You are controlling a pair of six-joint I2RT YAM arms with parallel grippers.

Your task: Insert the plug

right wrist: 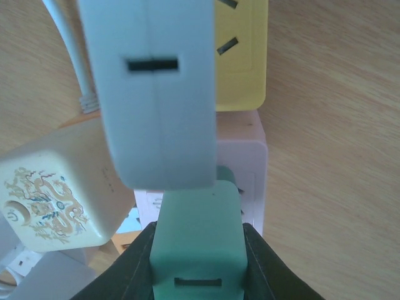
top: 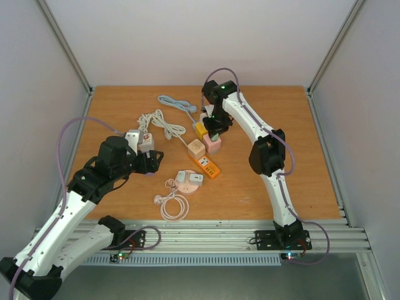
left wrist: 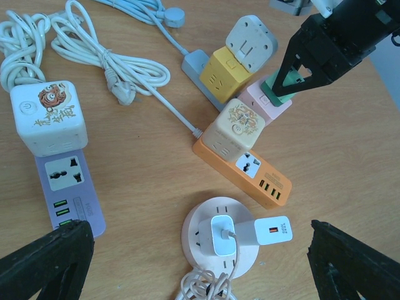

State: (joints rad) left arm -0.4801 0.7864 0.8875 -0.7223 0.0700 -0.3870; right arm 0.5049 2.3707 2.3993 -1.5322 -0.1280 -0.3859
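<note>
Right claw (top: 214,129), seen from above, stretched far over the table (top: 281,125) and bent down onto the cluster of socket blocks, right over the pink block (top: 212,145); probably held so to bring the plug straight down on a socket face. Plug itself mostly hidden under the wrist in this view. Left claw (top: 153,161) raised and apart, beside the white cables, touching nothing, likely placed there only to give its camera a look. From the left wrist: left claw (left wrist: 199,253) spread wide with nothing between, black fingers (left wrist: 47,262) at both lower corners. Across the scene, right claw (left wrist: 289,84) pinched narrow on the green plug (left wrist: 280,95), upright with its foot against the top of the pink block (left wrist: 270,107), close beside the yellow cube (left wrist: 224,76) carrying a grey adapter (left wrist: 251,39). Side angle missing from the top view. From the right wrist: green plug (right wrist: 197,240) gripped on both flanks, pink block (right wrist: 240,165) directly beyond it, grey adapter (right wrist: 153,87) crowding in just beside. Pins not visible: inside already or only resting on the face, impossible to tell. Alignment shown best here, depth not at all.
</note>
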